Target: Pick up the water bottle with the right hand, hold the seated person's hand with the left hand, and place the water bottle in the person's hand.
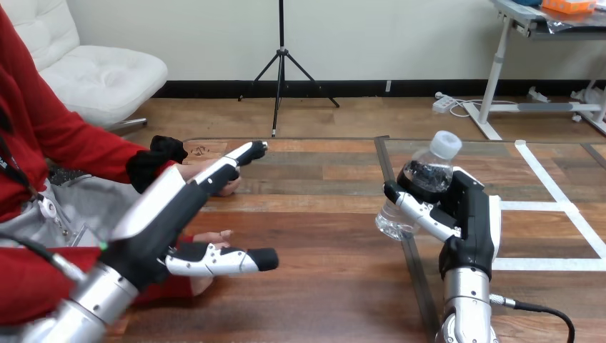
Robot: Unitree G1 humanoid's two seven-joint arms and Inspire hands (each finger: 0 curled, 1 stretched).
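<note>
My right hand [468, 214] is raised over the table's right half, its fingers curled round a clear water bottle [427, 175] with a white cap. The bottle tilts with the cap up and to the right. At the left, my left hand [168, 214] reaches forward with straight fingers and the thumb stretched to the right. The person's hand [227, 187], with a black cuff, lies just behind those fingers and is mostly hidden; I cannot tell whether they touch. Another hand of the person [213, 236] shows beside my thumb, low over the table.
The wooden table [321, 236] stretches between my two hands. A dark seam [391, 171] runs front to back near the bottle, and white tape lines [550, 186] mark the surface to its right.
</note>
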